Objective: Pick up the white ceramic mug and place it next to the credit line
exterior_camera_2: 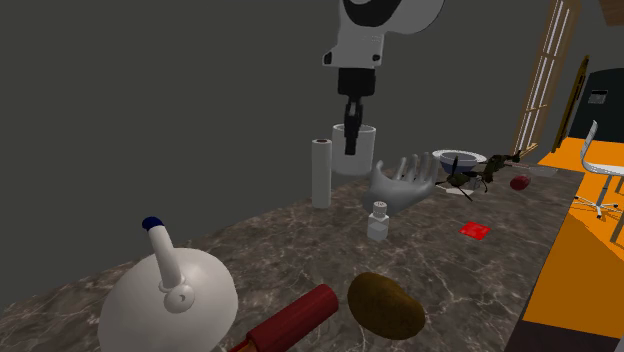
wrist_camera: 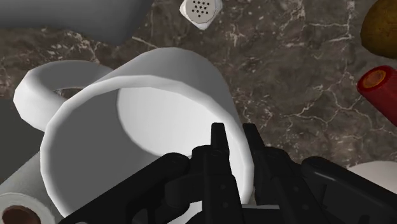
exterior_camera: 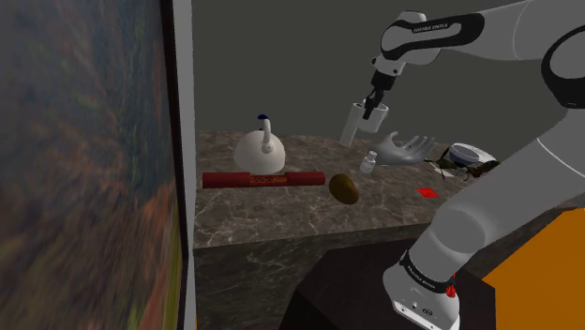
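On a dark marble counter point(exterior_camera: 281, 211), a white kettle point(exterior_camera: 259, 150) stands at the shoulder view's left, with a red cylinder point(exterior_camera: 263, 179) lying just nearer. To their right sit a brown potato point(exterior_camera: 344, 187), a small white shaker point(exterior_camera: 369, 163), a pale hand-shaped figure point(exterior_camera: 405, 150) and, farthest right, a bowl point(exterior_camera: 466, 153).

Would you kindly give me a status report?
Fingers shut on white mug rim. Mug raised over counter. Hand model and shaker near path to red card.
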Controlling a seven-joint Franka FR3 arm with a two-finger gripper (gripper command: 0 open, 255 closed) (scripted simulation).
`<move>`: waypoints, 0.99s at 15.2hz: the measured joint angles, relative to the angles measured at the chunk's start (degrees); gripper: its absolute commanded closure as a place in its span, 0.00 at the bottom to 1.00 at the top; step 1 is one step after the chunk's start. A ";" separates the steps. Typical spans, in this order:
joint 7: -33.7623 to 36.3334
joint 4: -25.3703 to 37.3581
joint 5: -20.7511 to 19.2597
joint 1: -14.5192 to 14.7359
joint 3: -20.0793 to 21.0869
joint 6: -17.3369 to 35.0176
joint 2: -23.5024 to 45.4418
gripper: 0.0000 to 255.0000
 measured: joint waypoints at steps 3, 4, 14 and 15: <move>-2.14 -3.57 -1.76 -1.66 -1.43 -0.30 -4.14 1.00; -2.65 -5.68 -2.55 -2.30 -1.79 0.00 -6.06 1.00; -10.88 -13.89 -9.49 -9.29 -7.01 -4.14 -19.59 1.00; -11.24 -14.75 -9.87 -9.64 -7.38 -3.68 -20.04 1.00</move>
